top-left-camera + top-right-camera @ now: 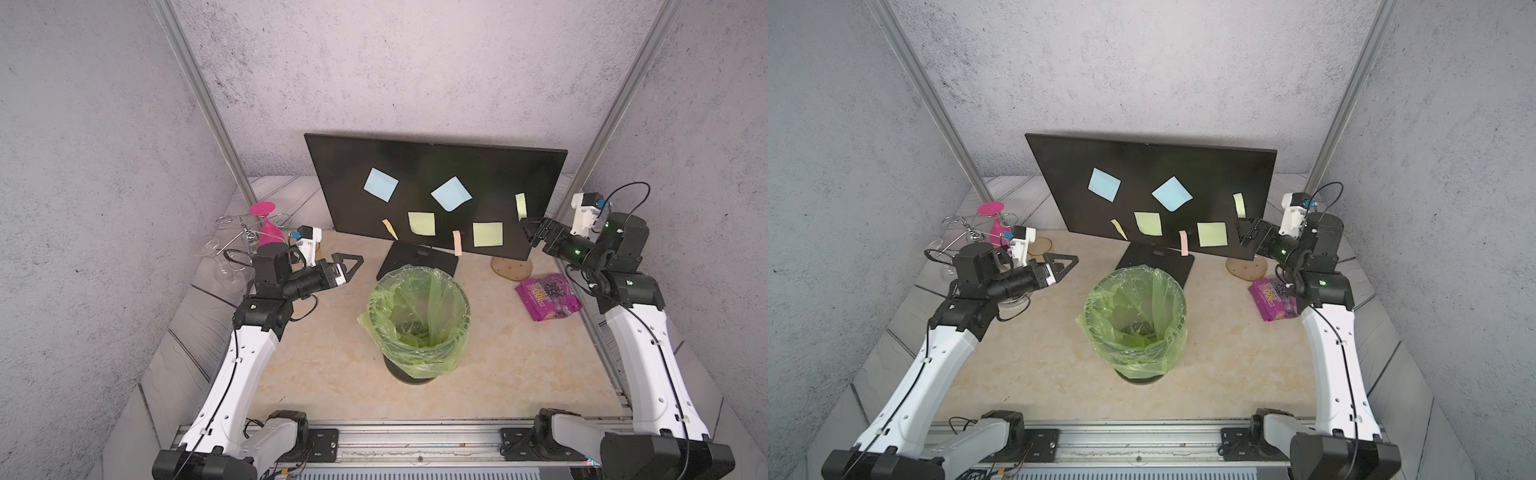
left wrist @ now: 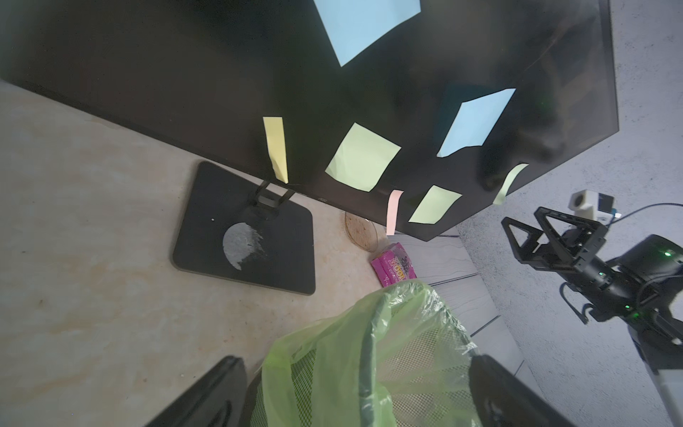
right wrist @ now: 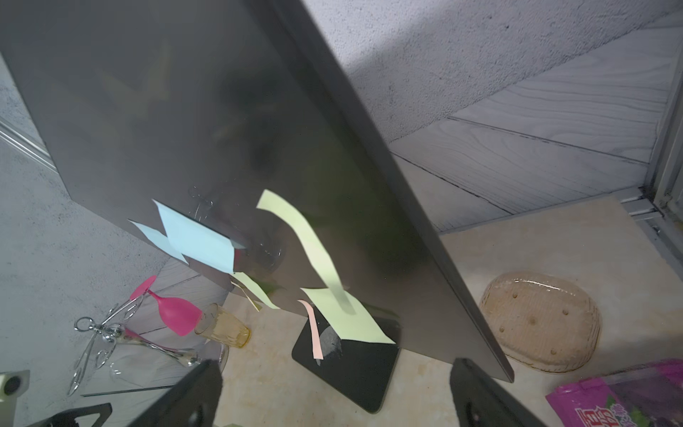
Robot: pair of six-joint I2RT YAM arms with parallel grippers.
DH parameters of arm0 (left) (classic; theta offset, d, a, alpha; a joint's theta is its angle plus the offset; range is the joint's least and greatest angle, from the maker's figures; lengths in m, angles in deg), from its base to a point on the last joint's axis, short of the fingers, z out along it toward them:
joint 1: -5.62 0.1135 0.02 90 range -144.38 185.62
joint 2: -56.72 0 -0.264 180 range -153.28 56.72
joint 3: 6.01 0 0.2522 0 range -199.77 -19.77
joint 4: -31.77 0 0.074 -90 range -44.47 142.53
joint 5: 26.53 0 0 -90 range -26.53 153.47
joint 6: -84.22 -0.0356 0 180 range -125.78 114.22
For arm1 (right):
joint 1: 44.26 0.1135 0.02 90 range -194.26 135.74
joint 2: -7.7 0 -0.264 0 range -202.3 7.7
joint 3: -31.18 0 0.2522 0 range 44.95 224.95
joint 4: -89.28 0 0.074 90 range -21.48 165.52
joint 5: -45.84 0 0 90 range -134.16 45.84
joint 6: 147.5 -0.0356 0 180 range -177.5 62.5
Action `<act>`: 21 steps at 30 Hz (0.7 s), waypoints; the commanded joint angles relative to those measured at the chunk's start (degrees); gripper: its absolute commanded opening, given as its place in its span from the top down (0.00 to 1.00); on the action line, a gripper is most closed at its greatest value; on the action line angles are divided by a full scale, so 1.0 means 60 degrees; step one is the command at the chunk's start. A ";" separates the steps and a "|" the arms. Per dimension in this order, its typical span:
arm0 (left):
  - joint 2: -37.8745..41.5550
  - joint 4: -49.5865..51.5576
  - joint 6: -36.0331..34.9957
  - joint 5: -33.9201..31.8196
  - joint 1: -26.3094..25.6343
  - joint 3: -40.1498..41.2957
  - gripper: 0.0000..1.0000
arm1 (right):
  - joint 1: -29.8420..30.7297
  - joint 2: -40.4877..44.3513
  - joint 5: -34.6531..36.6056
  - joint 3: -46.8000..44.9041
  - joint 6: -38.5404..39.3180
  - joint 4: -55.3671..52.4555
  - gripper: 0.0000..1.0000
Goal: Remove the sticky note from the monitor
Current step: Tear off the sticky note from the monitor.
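The monitor (image 1: 436, 162) (image 1: 1142, 166) stands at the back on its black base (image 1: 415, 259). Several sticky notes cling to the screen: two blue squares (image 1: 381, 184) (image 1: 451, 193), two pale green squares (image 1: 421, 223) (image 1: 487, 234), a thin yellow strip (image 1: 390, 229), a pink strip (image 1: 457, 242) and a narrow curled green note (image 1: 520, 205) (image 3: 306, 240) near the right edge. My right gripper (image 1: 528, 230) (image 3: 332, 399) is open, just below that narrow note, touching nothing. My left gripper (image 1: 353, 264) (image 2: 354, 399) hangs open left of the base, empty.
A mesh bin with a green bag (image 1: 461, 328) stands in front of the monitor. A purple snack pack (image 1: 546, 296) and a glass dish (image 1: 511, 268) lie at the right. A wire rack with a pink wine glass (image 1: 270, 230) and an amber tumbler (image 3: 223, 327) are at the left.
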 commanded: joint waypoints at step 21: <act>-0.0079 -0.0345 -0.0059 0.0452 -0.0083 -0.0330 0.00 | -0.0048 -0.1214 -0.2146 0.0237 -0.1447 0.2279 0.38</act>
